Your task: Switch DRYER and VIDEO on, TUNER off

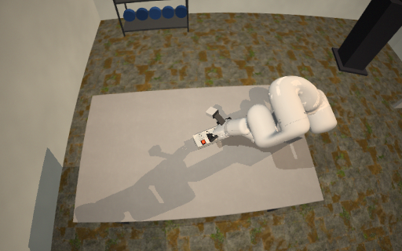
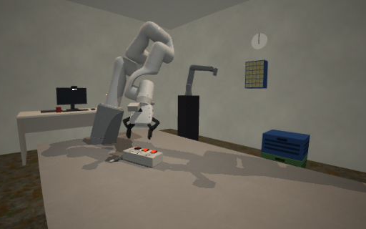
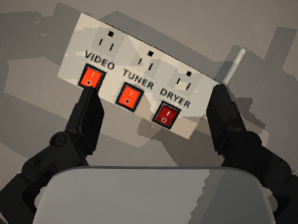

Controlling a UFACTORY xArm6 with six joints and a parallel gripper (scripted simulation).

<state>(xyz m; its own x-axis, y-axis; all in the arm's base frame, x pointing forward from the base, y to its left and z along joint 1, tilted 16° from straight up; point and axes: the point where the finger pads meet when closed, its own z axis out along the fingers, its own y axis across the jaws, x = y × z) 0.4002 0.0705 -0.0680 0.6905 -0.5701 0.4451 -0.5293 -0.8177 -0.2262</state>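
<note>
Near the middle of the table (image 1: 143, 118), the power strip (image 3: 127, 63) lies flat and right way up, with its cable end toward the arm's base. Its three rocker switches read VIDEO (image 3: 91, 79), TUNER (image 3: 129, 98) and DRYER (image 3: 165, 115). VIDEO and TUNER glow bright orange-red, apparently on; DRYER shows a darker red and appears off. Two switches therefore appear to need changing: TUNER off, DRYER on.

The gripper (image 2: 139, 135) hangs above the strip with fingers spread wide and nothing between them. In the wrist view one fingertip (image 3: 87, 106) sits just below VIDEO, the other (image 3: 222, 106) past the DRYER end.

Recommended: press with a single fingertip, centred on the correct half of one rocker. Descend vertically and gently so the strip neither slides nor tips. Keep clear of VIDEO.
</note>
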